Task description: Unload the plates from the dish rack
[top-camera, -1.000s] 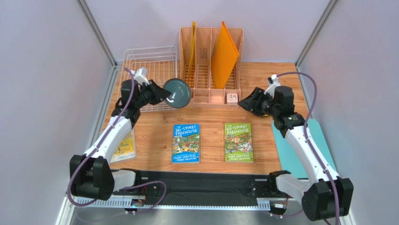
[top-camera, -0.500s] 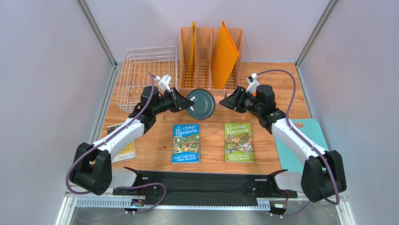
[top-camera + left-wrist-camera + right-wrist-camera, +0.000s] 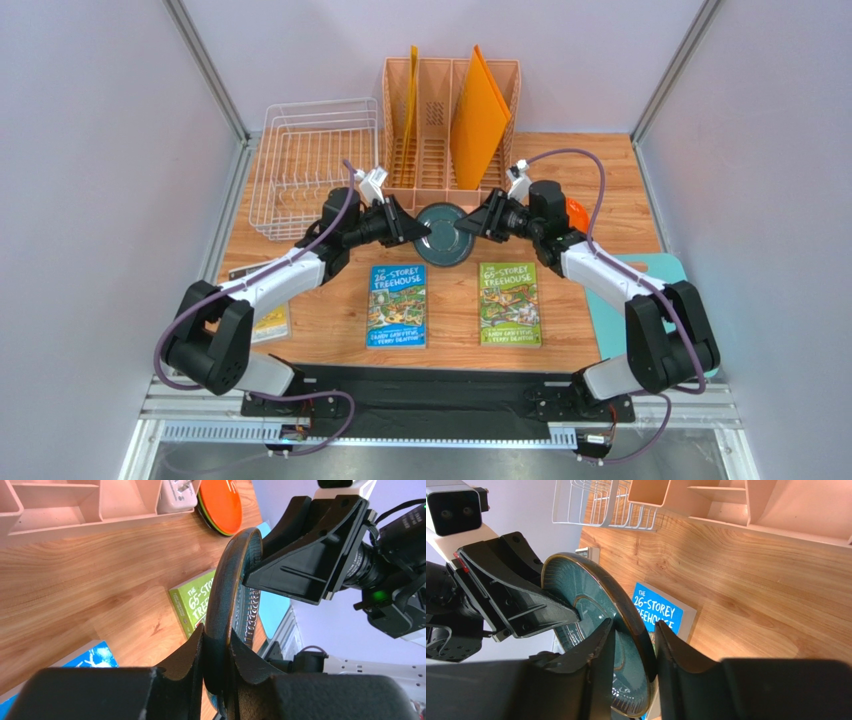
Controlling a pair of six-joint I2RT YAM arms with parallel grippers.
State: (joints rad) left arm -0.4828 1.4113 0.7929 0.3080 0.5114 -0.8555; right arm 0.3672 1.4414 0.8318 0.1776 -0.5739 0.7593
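My left gripper (image 3: 408, 230) is shut on the left rim of a dark teal-black plate (image 3: 445, 235) and holds it roughly level above the table, in front of the peach organizer. In the left wrist view the plate's rim (image 3: 225, 595) is pinched between my fingers. My right gripper (image 3: 478, 225) is open, and its jaws straddle the plate's opposite rim (image 3: 591, 595) with a gap on one side. The white wire dish rack (image 3: 320, 104) at the back left holds no plates. An orange plate (image 3: 222, 502) lies on a green one at the right, mostly hidden behind the right arm in the top view.
The peach slotted organizer (image 3: 450, 190) with tall orange folders (image 3: 480, 115) stands just behind the plate. A blue book (image 3: 397, 305) and a green book (image 3: 509, 303) lie below it. A teal mat (image 3: 640, 310) lies at the right, a yellowish book (image 3: 265, 318) at the left.
My left gripper carried the plate from beside the rack rightward to the table's middle. My right gripper moved left to meet it, and its jaws now straddle the rim.
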